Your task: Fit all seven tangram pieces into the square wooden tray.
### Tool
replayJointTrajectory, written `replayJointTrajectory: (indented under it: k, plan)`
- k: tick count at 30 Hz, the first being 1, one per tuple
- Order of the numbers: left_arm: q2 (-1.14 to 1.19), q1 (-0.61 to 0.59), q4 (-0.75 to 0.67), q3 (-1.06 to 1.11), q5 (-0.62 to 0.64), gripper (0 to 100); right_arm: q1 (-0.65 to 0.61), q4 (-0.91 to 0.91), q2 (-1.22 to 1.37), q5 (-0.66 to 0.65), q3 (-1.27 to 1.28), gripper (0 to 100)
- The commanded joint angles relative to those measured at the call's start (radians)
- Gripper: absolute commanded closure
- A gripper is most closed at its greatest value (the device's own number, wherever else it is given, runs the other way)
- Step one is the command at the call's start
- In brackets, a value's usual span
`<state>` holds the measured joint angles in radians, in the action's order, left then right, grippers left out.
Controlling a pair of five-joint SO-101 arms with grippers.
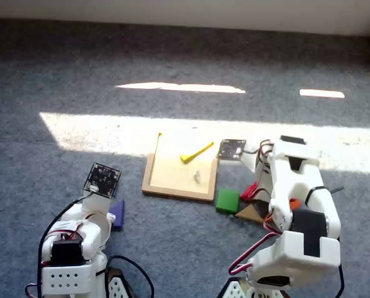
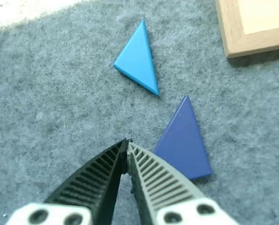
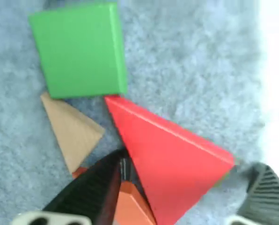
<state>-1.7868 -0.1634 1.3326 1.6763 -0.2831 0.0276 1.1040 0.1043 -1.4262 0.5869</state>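
The square wooden tray (image 1: 172, 184) lies mid-carpet, with a yellow piece (image 1: 196, 153) at its far edge. My right gripper (image 3: 188, 165) is open low over the carpet, its fingers on either side of the red triangle (image 3: 170, 159). Beside that lie the green square (image 3: 78, 49), a tan triangle (image 3: 71, 131) and an orange piece (image 3: 130, 206) under the black finger (image 3: 95, 190). My left gripper (image 2: 126, 144) is shut and holds nothing. Its tips are next to the dark blue triangle (image 2: 182, 140), with the light blue triangle (image 2: 137, 58) farther off, short of the tray corner (image 2: 233, 40).
Grey carpet covers the floor, with a bright sunlit band across the tray's far side. The green square (image 1: 227, 200), red triangle (image 1: 250, 190) and tan triangle (image 1: 250, 213) cluster right of the tray. The dark blue triangle (image 1: 117, 213) lies left of it.
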Motion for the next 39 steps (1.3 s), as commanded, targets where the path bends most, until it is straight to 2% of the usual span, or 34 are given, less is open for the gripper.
replayJointTrajectory:
  k: [1, 5, 14, 25, 33, 39]
  plan:
    - [-0.028, -0.01, 0.005, 0.021, -0.009, 99, -0.047, 0.012, 0.019, -0.021, -0.004, 78.7]
    - [-0.028, -0.01, 0.005, 0.021, -0.009, 99, -0.045, 0.01, 0.019, -0.021, -0.004, 84.7]
    - [-0.028, -0.01, 0.005, 0.021, -0.009, 99, -0.028, 0.012, 0.015, 0.005, -0.013, 85.1]
    - [-0.028, -0.01, 0.005, 0.021, -0.009, 99, -0.015, 0.012, 0.013, 0.381, -0.15, 85.1]
    - [-0.028, -0.01, 0.005, 0.021, -0.009, 99, -0.021, 0.016, 0.012, 0.551, -0.24, 85.1]
    - [-0.028, -0.01, 0.005, 0.021, -0.009, 99, -0.053, 0.186, 0.012, 0.677, -0.414, 85.1]
